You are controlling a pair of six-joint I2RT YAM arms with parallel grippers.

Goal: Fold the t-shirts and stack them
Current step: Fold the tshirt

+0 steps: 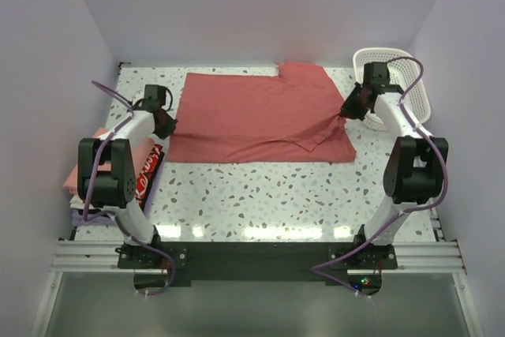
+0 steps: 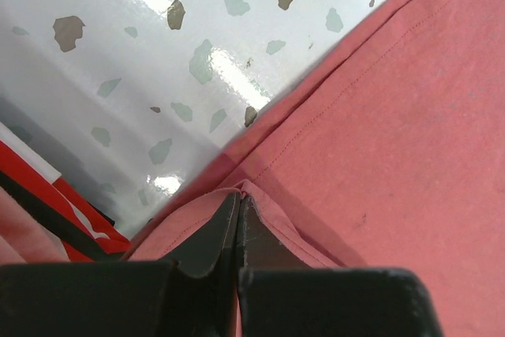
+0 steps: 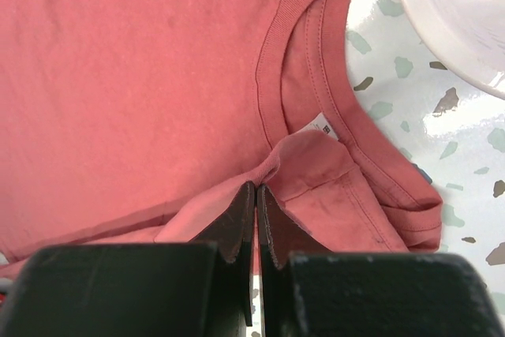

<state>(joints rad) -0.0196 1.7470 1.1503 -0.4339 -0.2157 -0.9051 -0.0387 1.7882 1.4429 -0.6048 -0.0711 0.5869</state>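
The brick-red t-shirt (image 1: 252, 116) lies spread flat on the far half of the speckled worktop (image 1: 260, 195). Its neck end points right and its hem points left. 1 sleeve reaches toward the back wall.

The left tool (image 1: 166, 122) sits at the shirt's left edge. In its wrist view the 2 fingers (image 2: 213, 234) are pressed together, and the shirt's edge (image 2: 394, 155) rises into a small peak pinched between their tips. So the left tool (image 2: 239, 195) is narrow and holding the hem.

The right tool (image 1: 347, 110) sits at the shirt's right edge, beside the collar. Its wrist view shows the right tool (image 3: 256, 189) narrow too, clamped on a raised fold of the red cloth (image 3: 142, 76). This fold is just below the ribbed neckline, close to the small white neck label (image 3: 319, 125).

A white lattice basket (image 1: 398, 84) stands in the far right corner, behind the right arm. It is near the shirt but apart from it, and bare worktop (image 3: 465, 163) shows between its rim (image 3: 450, 13) and the collar.

At the worktop's left edge a salmon-pink folded t-shirt (image 1: 85, 165) tops a stack, with a strip of lavender fabric (image 1: 76, 204) showing beneath it. A red-and-black item with white lettering (image 1: 148, 173) lies between that stack and the spread shirt, partly under the left arm. Its corner also shows in the left wrist view (image 2: 47, 219).
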